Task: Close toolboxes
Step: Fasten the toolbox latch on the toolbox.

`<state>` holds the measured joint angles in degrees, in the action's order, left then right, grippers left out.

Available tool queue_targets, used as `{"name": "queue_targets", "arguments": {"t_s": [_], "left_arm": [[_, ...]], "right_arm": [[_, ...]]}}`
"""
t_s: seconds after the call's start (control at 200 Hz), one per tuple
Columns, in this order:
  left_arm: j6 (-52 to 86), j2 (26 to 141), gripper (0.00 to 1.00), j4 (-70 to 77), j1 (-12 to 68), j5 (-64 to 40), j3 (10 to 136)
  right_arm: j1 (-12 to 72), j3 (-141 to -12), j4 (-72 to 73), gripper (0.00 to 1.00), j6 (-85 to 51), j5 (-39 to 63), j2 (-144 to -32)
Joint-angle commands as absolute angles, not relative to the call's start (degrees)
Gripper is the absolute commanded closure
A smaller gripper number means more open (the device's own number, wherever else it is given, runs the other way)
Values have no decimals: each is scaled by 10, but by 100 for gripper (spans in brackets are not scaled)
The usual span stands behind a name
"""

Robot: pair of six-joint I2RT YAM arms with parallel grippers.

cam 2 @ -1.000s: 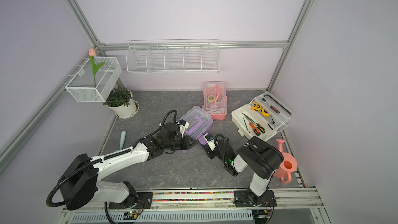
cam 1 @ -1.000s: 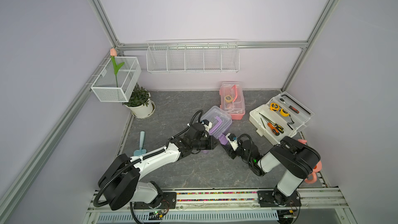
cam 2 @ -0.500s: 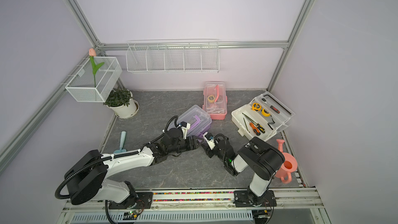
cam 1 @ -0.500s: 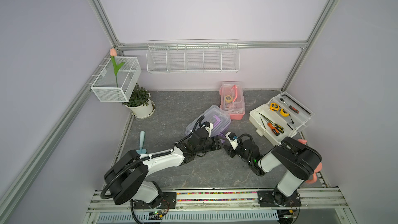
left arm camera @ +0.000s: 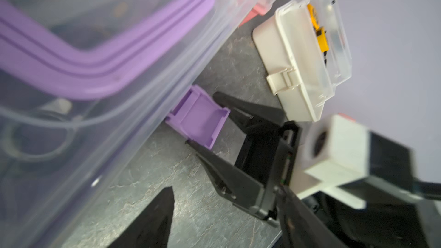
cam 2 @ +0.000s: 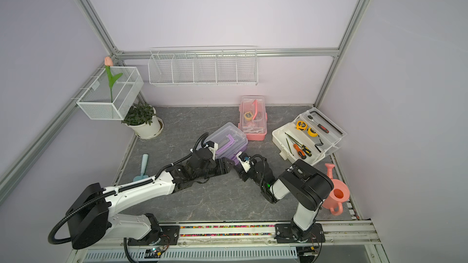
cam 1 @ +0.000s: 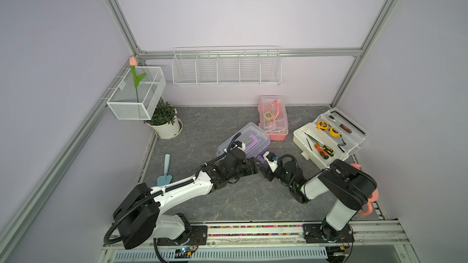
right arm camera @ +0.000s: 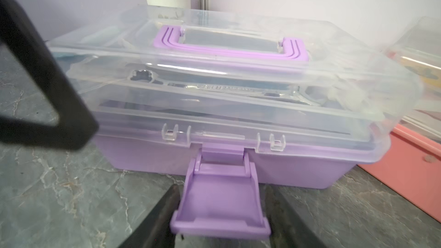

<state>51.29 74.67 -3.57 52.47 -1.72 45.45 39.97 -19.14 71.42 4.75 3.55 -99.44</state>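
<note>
Straddling purple toolbox latch (right arm camera: 219, 201), right gripper (right arm camera: 220, 188) outstretched low.

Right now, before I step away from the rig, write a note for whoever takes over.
Left claw: open, empty, by the purple box front.
Right claw: open, straddling that box's latch; contact unclear.
Purple box: lid down, latch hanging unfastened.
Pink box: behind the purple one, lid looks down; its latch is not visible.
White box: on the right side, wide open.
Done: purple lid is down.
Left: snap the purple latch, close the white box, check the pink one.
</note>
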Motion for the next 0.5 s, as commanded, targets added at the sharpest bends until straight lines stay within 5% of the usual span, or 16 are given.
{"name": "queue_targets", "arguments": {"t_s": [0.0, 0.225, 0.495], "left_arm": [[475, 709, 28, -95, 493, 31, 491], [405, 667, 26, -74, 383, 32, 505], [354, 748, 25, -41, 279, -14, 548]], "right_arm": [[399, -211, 717, 42, 72, 33, -1001], [399, -240, 684, 42, 107, 27, -1001], [399, -282, 669, 44, 119, 30, -1026]]}}
